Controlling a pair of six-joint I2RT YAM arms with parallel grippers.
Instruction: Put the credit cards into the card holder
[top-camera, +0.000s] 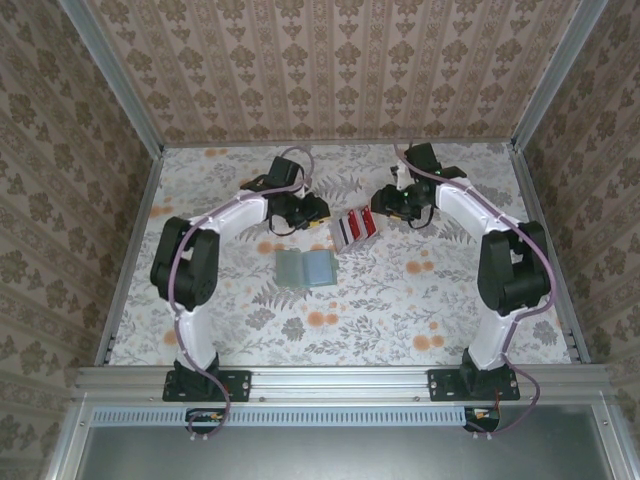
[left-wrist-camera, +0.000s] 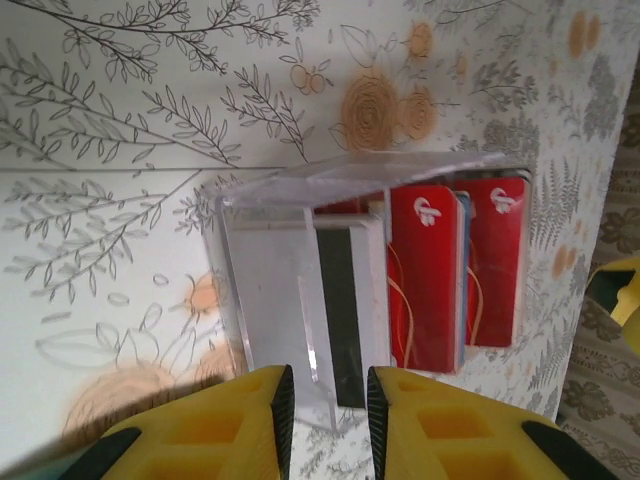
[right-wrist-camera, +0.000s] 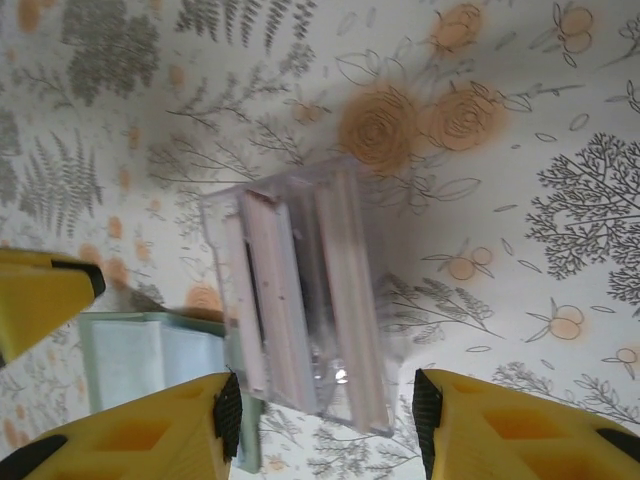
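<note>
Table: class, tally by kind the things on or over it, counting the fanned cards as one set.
Robot arms: 2 (left arm, right arm)
Set of credit cards: 1
Clear stand: 1
Card holder: 1
Total: 5

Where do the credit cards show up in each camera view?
Top external: the credit cards stand just right of centre, up and right of the card holder.
Left wrist: centre to right, red faces beside a white card with a dark stripe.
Right wrist: centre, pale and blurred.
Shared landmark: the clear stand that holds them.
</note>
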